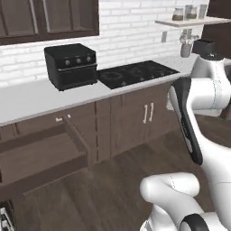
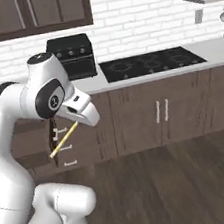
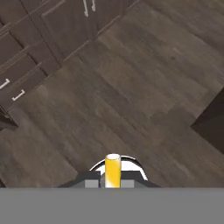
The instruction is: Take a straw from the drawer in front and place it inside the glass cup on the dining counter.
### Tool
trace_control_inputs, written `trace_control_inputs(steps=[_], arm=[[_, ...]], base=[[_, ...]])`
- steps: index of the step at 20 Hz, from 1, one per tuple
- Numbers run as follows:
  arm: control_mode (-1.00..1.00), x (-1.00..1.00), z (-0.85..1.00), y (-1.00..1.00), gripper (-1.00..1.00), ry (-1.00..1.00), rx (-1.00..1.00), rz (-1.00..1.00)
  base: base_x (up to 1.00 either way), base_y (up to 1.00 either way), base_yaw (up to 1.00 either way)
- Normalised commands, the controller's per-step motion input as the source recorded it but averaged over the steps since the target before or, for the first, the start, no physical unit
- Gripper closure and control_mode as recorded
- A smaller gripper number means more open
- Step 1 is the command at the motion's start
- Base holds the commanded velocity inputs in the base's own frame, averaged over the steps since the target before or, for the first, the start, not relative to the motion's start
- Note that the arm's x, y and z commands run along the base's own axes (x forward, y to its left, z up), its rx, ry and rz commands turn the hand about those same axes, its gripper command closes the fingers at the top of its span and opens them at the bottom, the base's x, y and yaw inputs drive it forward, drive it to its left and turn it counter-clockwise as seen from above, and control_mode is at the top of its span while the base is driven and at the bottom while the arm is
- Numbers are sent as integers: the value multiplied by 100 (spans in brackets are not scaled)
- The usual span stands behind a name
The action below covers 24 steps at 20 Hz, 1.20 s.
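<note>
Thin pale yellow straw [image 2: 63, 139] is pinched between closed fingers [image 3: 112, 183], slanting down from the hand, lifted above the wood floor [image 3: 131, 87]. Wide dark brown wooden drawer [image 1: 43, 155] stands open, presumably left out after retrieval.

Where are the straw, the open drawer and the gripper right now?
straw [image 2: 63, 140]: right base view, middle of its pale yellow shaft.
drawer [image 1: 40, 153]: left base view, bare brown floor of its open inside.
gripper [image 2: 79, 119]: right base view, at the tip, shut on the straw.
</note>
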Motion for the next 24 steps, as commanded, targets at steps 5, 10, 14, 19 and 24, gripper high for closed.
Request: trace_control_inputs(steps=[5,10,14,19,24], arm=[[100,0,0,0,100,0,0,0],[100,0,0,0,100,0,0,0],[100,0,0,0,100,0,0,0],[100,0,0,0,100,0,0,0],[100,0,0,0,100,0,0,0]], base=[[2,-32,-86],[29,-12,-78],[41,-17,-72],[74,4,-64],[100,33,-50]])
